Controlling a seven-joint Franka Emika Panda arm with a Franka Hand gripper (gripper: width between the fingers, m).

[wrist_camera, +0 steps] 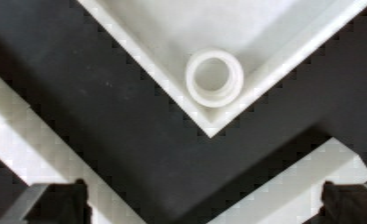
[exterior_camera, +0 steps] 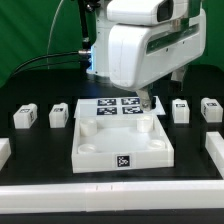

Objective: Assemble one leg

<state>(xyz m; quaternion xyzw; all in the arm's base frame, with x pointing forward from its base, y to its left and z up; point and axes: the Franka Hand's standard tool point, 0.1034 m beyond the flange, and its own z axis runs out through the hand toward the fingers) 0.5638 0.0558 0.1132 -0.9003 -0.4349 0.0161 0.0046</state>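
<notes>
Right, exterior view first: the gripper hangs above the near corner of the white panel on the exterior view's right. It sits well in front of the marker board. From this angle I cannot tell how wide the jaws stand.

The leg lies on its side on the black table, near the gripper on the exterior view's right, clearly apart from it. A second leg lies farther right. A third leg and a fourth leg wait on the exterior view's left of the panel.

Over to the wrist view: the panel's corner fills the picture, its round socket in plain sight. The two dark fingers are spread wide, so the gripper is fully apart and carries nothing.
</notes>
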